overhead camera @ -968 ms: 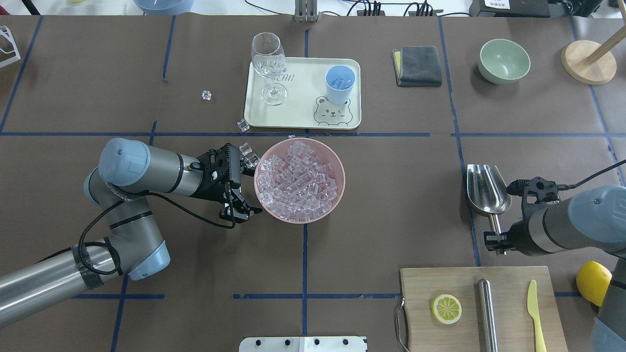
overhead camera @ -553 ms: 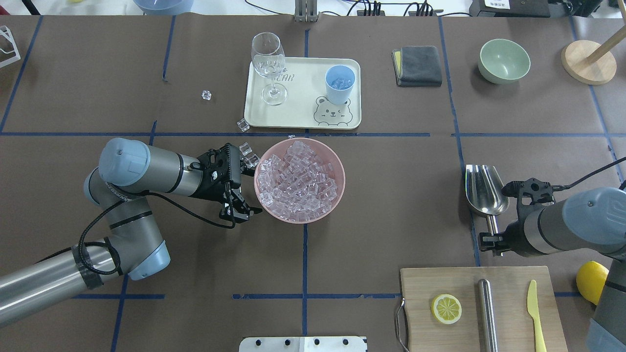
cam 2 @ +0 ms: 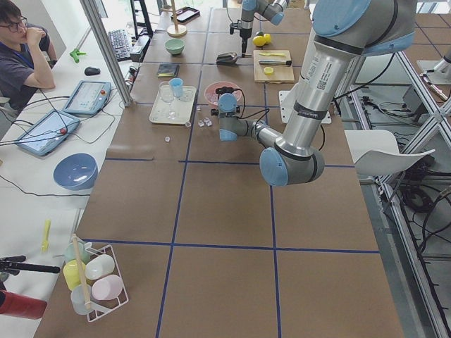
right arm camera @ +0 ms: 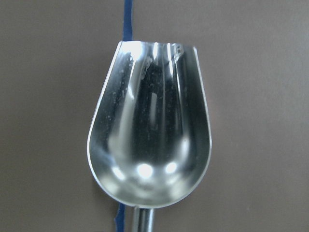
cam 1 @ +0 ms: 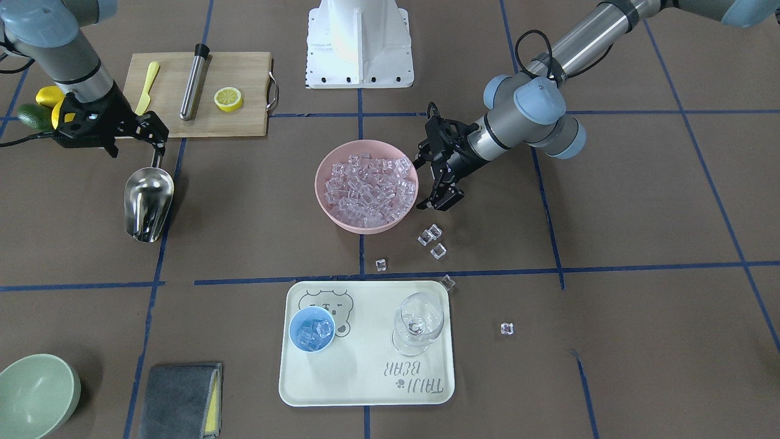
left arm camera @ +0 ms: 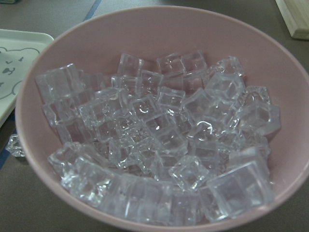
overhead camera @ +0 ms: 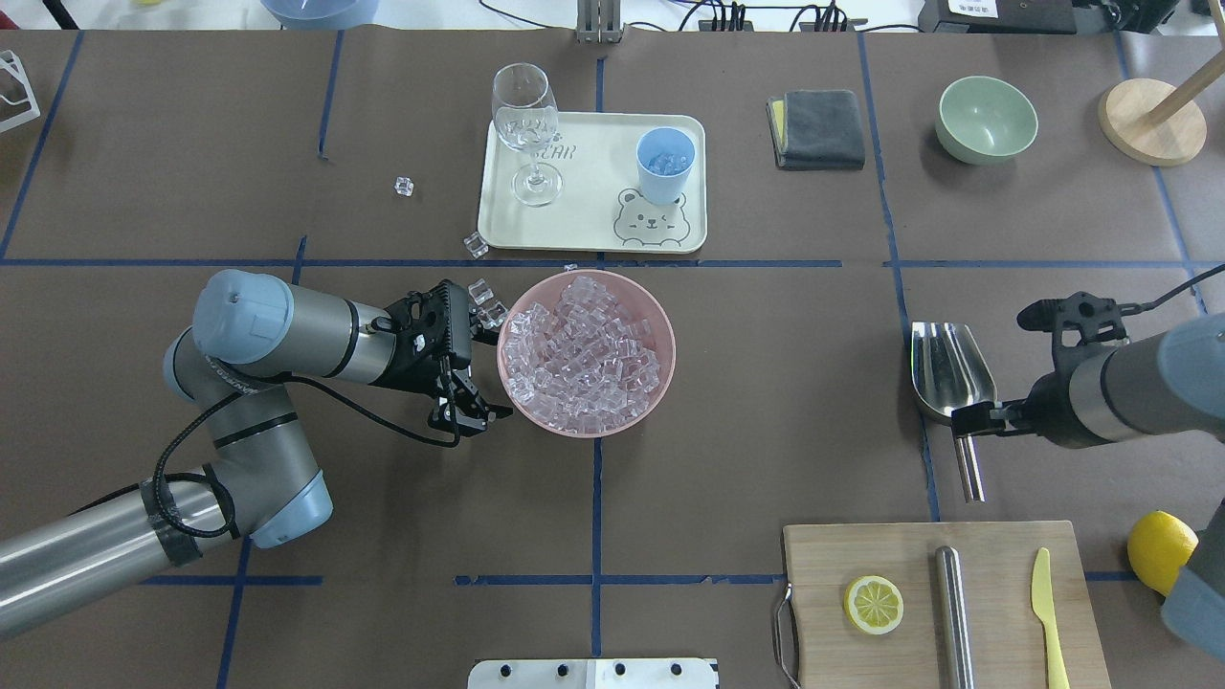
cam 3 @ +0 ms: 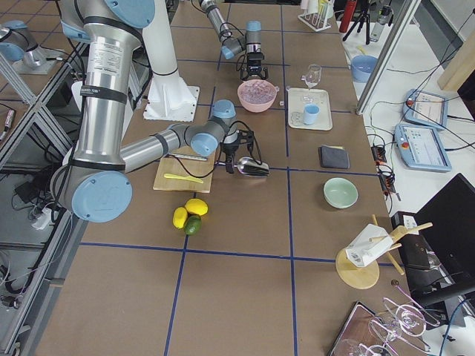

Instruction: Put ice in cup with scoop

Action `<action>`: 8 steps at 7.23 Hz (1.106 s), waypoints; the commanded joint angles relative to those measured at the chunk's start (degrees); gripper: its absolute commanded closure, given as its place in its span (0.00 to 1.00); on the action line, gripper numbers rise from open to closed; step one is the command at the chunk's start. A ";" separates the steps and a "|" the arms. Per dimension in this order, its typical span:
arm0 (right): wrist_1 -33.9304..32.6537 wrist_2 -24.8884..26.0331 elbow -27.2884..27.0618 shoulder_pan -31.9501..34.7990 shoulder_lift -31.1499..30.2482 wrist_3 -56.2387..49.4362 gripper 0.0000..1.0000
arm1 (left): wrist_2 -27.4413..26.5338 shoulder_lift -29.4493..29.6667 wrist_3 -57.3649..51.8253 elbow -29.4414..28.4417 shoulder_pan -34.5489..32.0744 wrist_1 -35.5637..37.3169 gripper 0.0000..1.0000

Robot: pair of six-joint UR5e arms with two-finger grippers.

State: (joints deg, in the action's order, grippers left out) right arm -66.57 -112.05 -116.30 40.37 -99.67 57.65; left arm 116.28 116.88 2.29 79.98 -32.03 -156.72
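Front-facing camera: the cup (cam 1: 311, 330) stood on a tray (cam 1: 365, 384) on the far side of the pink bowl (cam 1: 318, 183) from the robot. It already held several cubes, so at least one load looked delivered. Most ice (cam 1: 365, 186) remained heaped in that bowl, with stray cubes (cam 1: 431, 241) just beside it.

Overhead: the scoop (overhead camera: 947, 368) lay on the bench (overhead camera: 766, 383), well apart from the bowl. The right pincer (overhead camera: 968, 419) sat over its handle; it was open, not clamped on. The left pincer (overhead camera: 467, 410) hung just beside the bowl's rim, fingers apart and holding nothing. A stemmed glass (overhead camera: 526, 124) near the cup could crowd further pours.

Right wrist: the trough was bare.
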 commanded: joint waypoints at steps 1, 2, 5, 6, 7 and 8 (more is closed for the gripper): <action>-2.76 -11.64 3.08 15.71 -0.09 -19.15 0.00 | 0.09 -0.42 0.00 0.00 -1.09 0.01 0.00; -6.34 -14.40 4.66 22.31 -0.26 -29.94 0.00 | 0.70 -0.77 0.00 0.17 -2.84 0.19 0.00; -19.00 -19.33 6.00 37.98 0.00 -55.12 0.00 | 0.79 -4.44 -0.44 1.22 -8.99 0.80 0.00; -21.21 -20.31 5.91 41.24 -0.70 -58.58 0.00 | 0.53 -6.29 -0.61 1.32 -11.36 0.80 0.00; -22.80 -20.40 6.08 43.80 -2.01 -61.22 0.00 | 0.96 -8.22 -0.96 1.23 -15.30 1.41 0.00; -26.56 -21.10 6.00 46.78 -2.11 -61.42 0.00 | 4.62 -8.68 -6.36 1.23 -19.69 5.33 0.00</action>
State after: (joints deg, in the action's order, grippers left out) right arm -89.16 -132.34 -110.31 83.29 -101.17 -1.89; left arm 117.98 109.49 0.22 81.18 -46.63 -154.61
